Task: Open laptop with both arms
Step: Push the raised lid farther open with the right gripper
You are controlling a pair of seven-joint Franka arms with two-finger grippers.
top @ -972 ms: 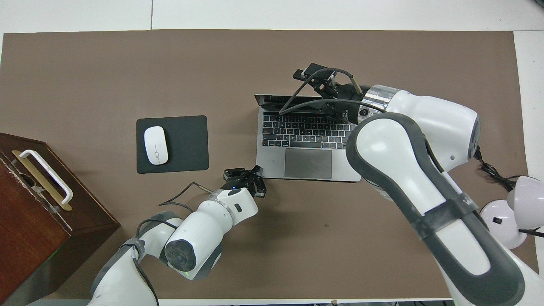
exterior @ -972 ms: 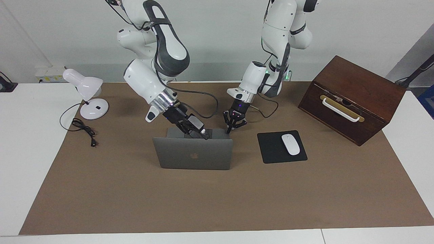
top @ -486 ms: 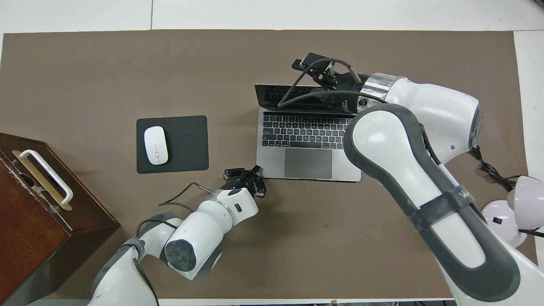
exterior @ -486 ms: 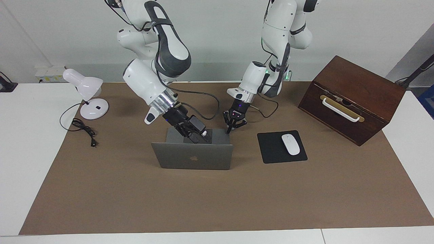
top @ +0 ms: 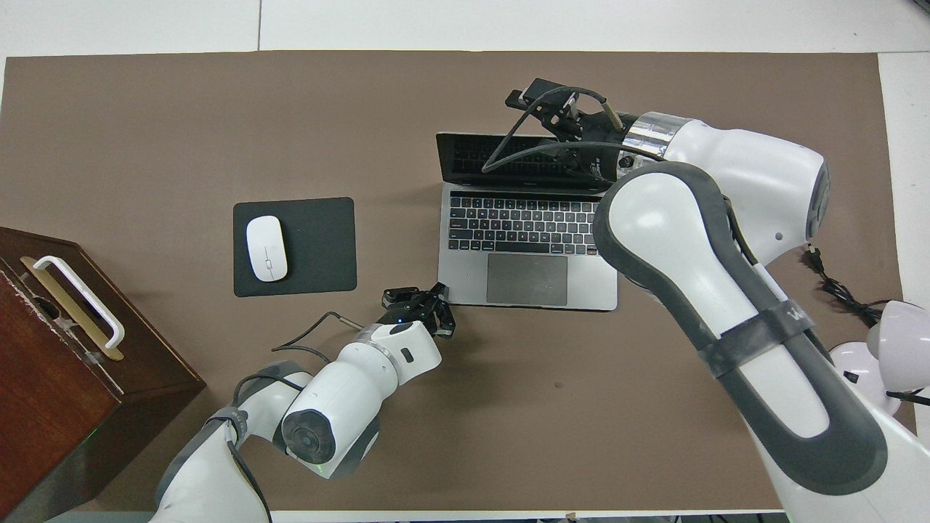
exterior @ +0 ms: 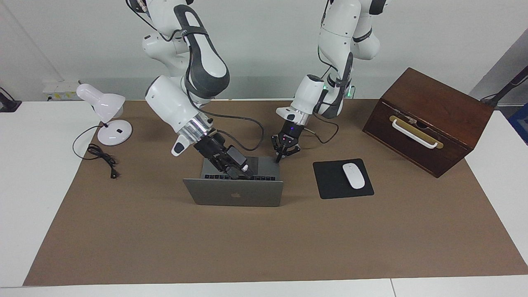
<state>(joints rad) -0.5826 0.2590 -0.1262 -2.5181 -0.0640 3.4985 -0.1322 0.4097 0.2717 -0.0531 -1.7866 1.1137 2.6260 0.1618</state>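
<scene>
Nearest to the robots, my left pincer (exterior: 279, 158) is shut tight with nothing in it. Its tips point down at the corner of the laptop (exterior: 235, 194) that is closest to the robots, toward the left arm's end, and I think it is pinning the base down. The laptop sits in the middle of the brown mat (exterior: 247, 247), and its keys and trackpad show from above. Over the keys, my right pincer (exterior: 240, 170) has its jaws as wide as they go, and its tips are at the screen side of the lid, near the top edge. I cannot tell if it grips the lid or just leans on it. The lid tips away from the robots, past straight up, so I think the opening step is almost done. Next I would let the lid go gently, then lift both arms up and off without bumping the screen. On the surface (exterior: 24, 185), a wooden box (exterior: 429, 119) with a white handle sits at the left arm's end, close to the robots. A white lamp (exterior: 105, 111) and its cord sit at the right arm's end. A black mouse pad (exterior: 330, 181) with a white mouse (exterior: 354, 176) lies beside the laptop. The wall by the robots is plain and pale.
</scene>
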